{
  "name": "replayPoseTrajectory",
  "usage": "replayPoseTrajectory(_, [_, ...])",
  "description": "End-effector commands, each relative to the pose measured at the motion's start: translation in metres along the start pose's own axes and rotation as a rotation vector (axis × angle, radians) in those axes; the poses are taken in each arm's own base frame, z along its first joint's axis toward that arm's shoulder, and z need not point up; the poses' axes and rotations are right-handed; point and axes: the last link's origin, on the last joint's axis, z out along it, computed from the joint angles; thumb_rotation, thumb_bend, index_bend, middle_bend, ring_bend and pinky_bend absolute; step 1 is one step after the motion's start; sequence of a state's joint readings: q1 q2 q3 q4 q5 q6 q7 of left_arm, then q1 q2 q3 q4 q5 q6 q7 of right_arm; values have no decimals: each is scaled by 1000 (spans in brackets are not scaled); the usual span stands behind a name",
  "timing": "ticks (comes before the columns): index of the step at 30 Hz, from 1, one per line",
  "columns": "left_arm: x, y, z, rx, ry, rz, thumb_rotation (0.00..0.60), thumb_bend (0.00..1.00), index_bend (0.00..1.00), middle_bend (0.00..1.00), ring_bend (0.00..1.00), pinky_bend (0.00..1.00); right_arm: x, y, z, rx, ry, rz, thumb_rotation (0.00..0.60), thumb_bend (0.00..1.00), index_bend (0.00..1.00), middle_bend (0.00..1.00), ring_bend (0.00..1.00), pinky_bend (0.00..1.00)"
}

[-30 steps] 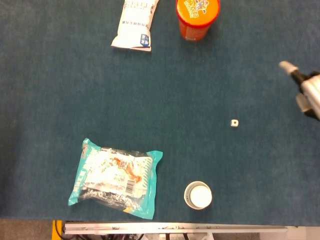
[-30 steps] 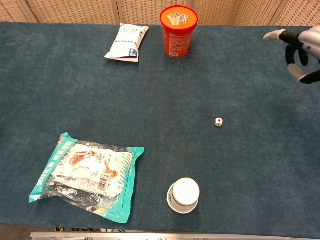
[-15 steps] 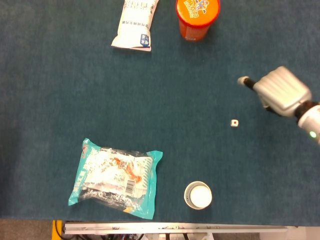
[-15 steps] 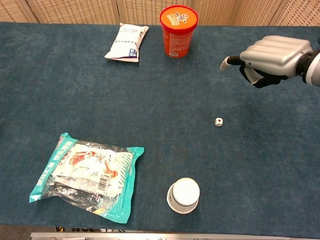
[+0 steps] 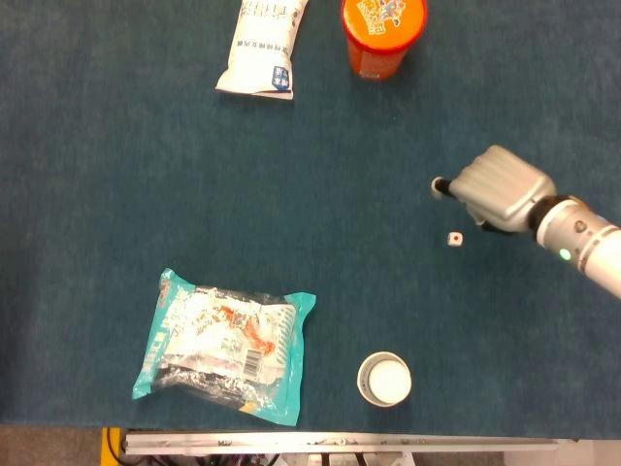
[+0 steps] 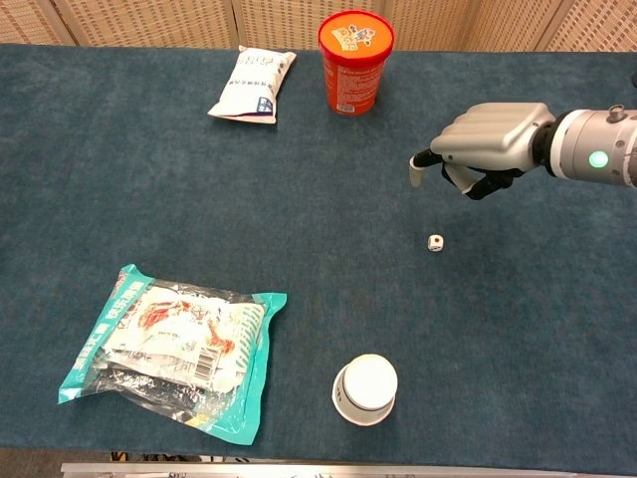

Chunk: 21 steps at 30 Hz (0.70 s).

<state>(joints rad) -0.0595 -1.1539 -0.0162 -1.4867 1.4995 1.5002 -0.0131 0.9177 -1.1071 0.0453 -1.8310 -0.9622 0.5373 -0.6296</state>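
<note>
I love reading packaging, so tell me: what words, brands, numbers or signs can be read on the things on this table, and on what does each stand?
None can be read.
White pouch: dark print and a blue patch, too small.
Orange tub: colourful lid picture and side label, blurred.
Teal snack packet: barcode and print, illegible.
Die: one red pip on its top face, no text.
White cup: small dark marks on its side, illegible.
Right hand: no text, a green light on its wrist.

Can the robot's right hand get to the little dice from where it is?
Probably yes. The right hand hangs just above and beside the dice, holding nothing, and only bare blue table lies between them.
</note>
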Motion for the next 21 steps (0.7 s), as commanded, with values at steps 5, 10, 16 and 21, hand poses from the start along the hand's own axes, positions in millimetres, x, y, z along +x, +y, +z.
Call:
replayPoseTrajectory(5, [0, -1, -2, 3, 6, -1, 600, 458, 455, 529, 352, 456, -2, -11, 7, 40, -53, -7, 600, 1000, 302, 906, 896, 1000])
replayPoseTrajectory(10, [0, -3, -2, 9, 5, -3, 600, 458, 455, 529, 352, 456, -8, -15, 10, 54, -86, -14, 600, 1000, 308, 937, 921, 1000])
replayPoseTrajectory(16, [0, -4, -4, 10, 6, -4, 600, 458, 455, 529, 352, 456, -15, -15, 11, 57, -118, -14, 600, 1000, 313, 963, 941, 1000])
replayPoseTrajectory(21, [-1, -4, -4, 14, 6, -6, 600, 458, 455, 529, 352, 456, -20, -16, 12, 55, -135, -13, 600, 1000, 313, 963, 942, 1000])
